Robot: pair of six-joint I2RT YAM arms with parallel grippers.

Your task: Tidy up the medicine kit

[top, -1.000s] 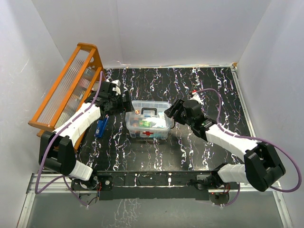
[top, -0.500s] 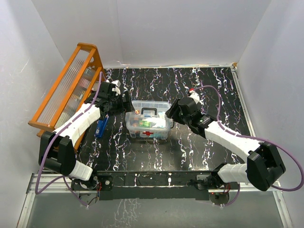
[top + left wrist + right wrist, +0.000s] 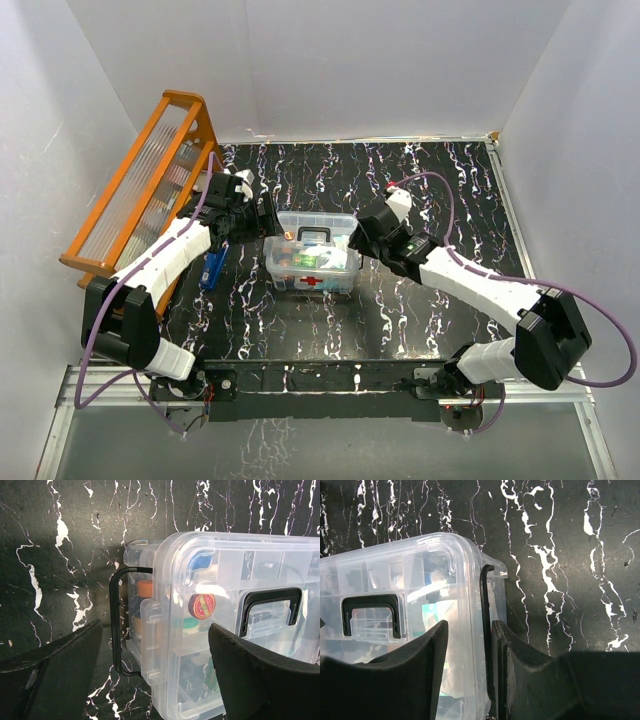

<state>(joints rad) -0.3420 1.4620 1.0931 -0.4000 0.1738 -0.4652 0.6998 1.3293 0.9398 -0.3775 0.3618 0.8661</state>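
A black, white-veined worktop (image 3: 450,180) is carrying the clear medicine kit (image 3: 312,262) near its middle; an orange rack (image 3: 140,190) is standing along its left edge, a small blue item (image 3: 213,268) lying between them

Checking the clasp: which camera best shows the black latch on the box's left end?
Left wrist: the latch shows whole. From the top, the left gripper mostly hides it; the right wrist misses it.

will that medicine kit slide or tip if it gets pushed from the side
Probably slides rather than tips: the medicine kit sits low and wide on the smooth table. Its clear hard plastic looks stiff but slick. Packed contents likely add weight.
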